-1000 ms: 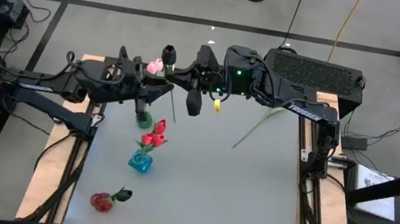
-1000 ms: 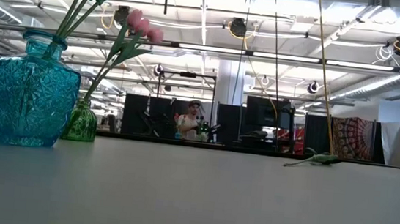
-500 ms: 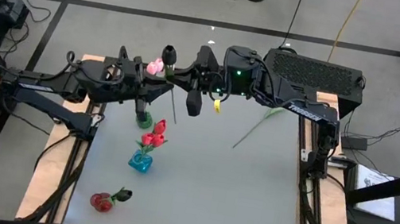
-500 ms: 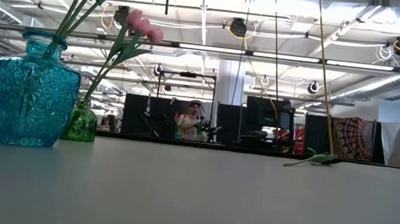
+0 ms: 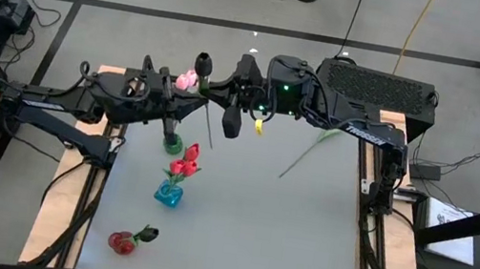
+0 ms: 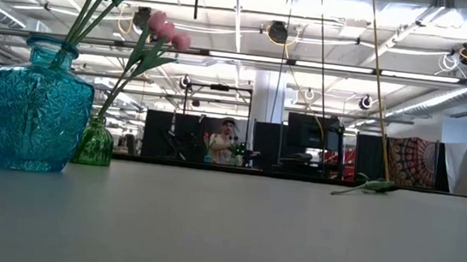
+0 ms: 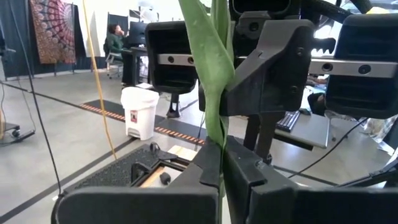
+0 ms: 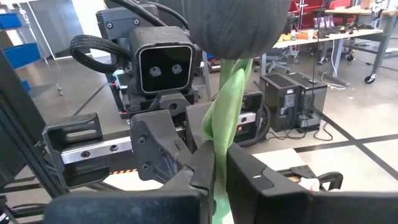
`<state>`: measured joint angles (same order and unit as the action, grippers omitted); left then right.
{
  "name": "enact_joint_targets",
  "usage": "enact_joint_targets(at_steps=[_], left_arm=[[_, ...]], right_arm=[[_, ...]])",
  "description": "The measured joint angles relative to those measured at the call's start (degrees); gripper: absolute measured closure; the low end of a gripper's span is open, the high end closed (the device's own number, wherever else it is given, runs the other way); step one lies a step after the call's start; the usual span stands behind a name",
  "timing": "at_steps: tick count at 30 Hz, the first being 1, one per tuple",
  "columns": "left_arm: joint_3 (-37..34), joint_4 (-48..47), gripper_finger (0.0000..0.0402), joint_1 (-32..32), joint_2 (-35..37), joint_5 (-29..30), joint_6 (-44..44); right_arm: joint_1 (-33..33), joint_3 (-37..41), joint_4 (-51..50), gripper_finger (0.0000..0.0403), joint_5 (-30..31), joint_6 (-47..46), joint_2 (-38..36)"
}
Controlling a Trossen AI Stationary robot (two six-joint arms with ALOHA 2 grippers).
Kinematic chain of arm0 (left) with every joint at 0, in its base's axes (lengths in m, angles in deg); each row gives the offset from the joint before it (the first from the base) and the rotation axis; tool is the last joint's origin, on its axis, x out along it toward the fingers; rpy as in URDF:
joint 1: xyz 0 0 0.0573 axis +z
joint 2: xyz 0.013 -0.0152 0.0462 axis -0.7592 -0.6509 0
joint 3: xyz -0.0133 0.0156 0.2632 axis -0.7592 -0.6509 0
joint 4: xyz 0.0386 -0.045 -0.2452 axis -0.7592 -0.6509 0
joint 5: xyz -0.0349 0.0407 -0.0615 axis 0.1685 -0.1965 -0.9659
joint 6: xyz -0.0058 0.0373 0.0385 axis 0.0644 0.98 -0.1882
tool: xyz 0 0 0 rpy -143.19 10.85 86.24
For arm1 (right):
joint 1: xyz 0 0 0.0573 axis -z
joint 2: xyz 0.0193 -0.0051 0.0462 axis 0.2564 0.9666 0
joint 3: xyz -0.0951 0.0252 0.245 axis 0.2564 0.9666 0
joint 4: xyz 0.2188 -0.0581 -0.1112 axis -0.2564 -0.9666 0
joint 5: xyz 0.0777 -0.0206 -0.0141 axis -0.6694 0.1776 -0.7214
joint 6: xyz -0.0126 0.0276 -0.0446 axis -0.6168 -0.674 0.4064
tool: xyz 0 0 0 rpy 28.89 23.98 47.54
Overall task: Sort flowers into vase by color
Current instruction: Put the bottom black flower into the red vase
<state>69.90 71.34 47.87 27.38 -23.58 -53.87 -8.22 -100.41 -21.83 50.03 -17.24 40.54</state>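
Note:
A black tulip (image 5: 203, 61) with a green stem is held in the air over the table's far left part, between both arms. My left gripper (image 5: 191, 91) and my right gripper (image 5: 219, 93) face each other there, and both are shut on its stem. A green vase (image 5: 171, 143) holds pink tulips (image 5: 187, 79). Red tulips (image 5: 186, 160) stand in a blue vase (image 5: 169, 194). A red vase (image 5: 120, 242) stands near the near left corner with a dark flower (image 5: 145, 233). In the low view I see the blue vase (image 6: 38, 104), the green vase (image 6: 93, 142) and the pink heads (image 6: 168, 28). My left gripper pinches the black tulip's green stem and leaf (image 7: 214, 134) between its two fingers (image 7: 208, 165), which lie across the stem. The tulip is lifted clear of the table. My right gripper pinches the same stem (image 8: 221, 134) between its two fingers (image 8: 245, 168), below the black bud (image 8: 236, 25) and across the stem, coming from the table's right. The stem's lower end (image 5: 208, 139) hangs free above the table.
A loose green stem with a leaf (image 5: 304, 154) lies on the table's far right part and also shows in the low view as a green stem (image 6: 366, 186). The three vases stand in a row along the left side. A person (image 6: 226, 141) stands far behind the table.

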Motion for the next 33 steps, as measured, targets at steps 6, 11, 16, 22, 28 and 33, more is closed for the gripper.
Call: enact_joint_targets(at_steps=[6, 11, 16, 22, 28, 33], left_arm=[[0.0, -0.41, 0.0398, 0.0, 0.0, 0.07, 0.0], [0.0, -0.26, 0.0399, 0.02, 0.0, 0.24, 0.04], [0.0, -0.04, 0.0399, 0.02, 0.0, 0.24, 0.04], [0.0, 0.07, 0.04, 0.02, 0.0, 0.26, 0.04], [0.0, -0.51, 0.04, 0.0, 0.66, 0.38, 3.02], [0.0, -3.32, 0.04, 0.02, 3.55, 3.66, 4.52]], right_arm=[[0.0, 0.0, -1.09, 0.0377, 0.0, 0.0, 0.0], [0.0, 0.0, -1.96, 0.0352, 0.0, -0.79, -0.02], [0.0, 0.0, -2.2, 0.0303, -0.02, -1.49, -0.29], [0.13, 0.07, -3.4, 0.0259, -0.02, -0.43, -1.57], [0.66, 0.07, -7.72, 0.0238, 1.75, 1.26, -4.74], [0.66, 0.04, -14.03, 0.0234, 7.74, 3.62, -7.68]])
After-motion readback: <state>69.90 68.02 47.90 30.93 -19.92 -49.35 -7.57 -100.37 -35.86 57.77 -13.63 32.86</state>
